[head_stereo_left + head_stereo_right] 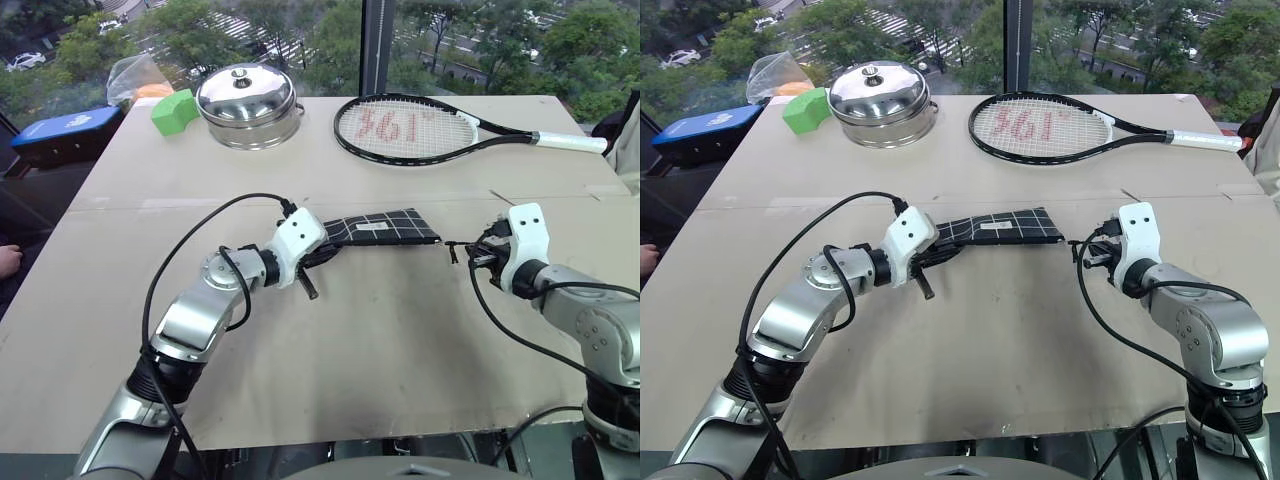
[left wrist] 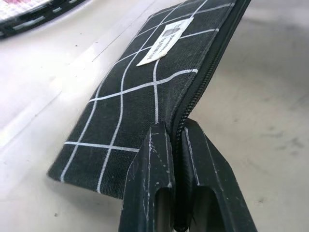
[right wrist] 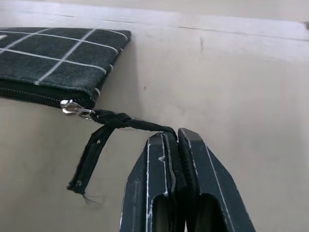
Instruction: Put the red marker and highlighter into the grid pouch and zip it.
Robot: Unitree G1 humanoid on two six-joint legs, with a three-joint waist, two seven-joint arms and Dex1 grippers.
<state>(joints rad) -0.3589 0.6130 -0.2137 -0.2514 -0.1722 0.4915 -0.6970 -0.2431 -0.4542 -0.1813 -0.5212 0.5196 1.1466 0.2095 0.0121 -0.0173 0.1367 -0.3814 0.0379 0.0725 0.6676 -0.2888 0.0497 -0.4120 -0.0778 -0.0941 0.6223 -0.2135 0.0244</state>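
Note:
The grid pouch (image 1: 385, 228) lies flat at mid-table, black with white lines and a small white label. My left gripper (image 2: 176, 129) is shut on the pouch's left end, clamped over the zipper edge. At the pouch's right end, my right gripper (image 3: 176, 135) is shut on the black zipper pull (image 3: 116, 122), whose cord runs taut from the metal slider. The zipper (image 2: 203, 72) looks closed along the length I can see. The red marker and the highlighter are hidden from view.
A tennis racket (image 1: 420, 130) lies at the back right, a lidded steel pot (image 1: 245, 105) at the back centre. A green block (image 1: 172, 110), a plastic bag (image 1: 135, 75) and a blue case (image 1: 65, 130) sit at the back left corner.

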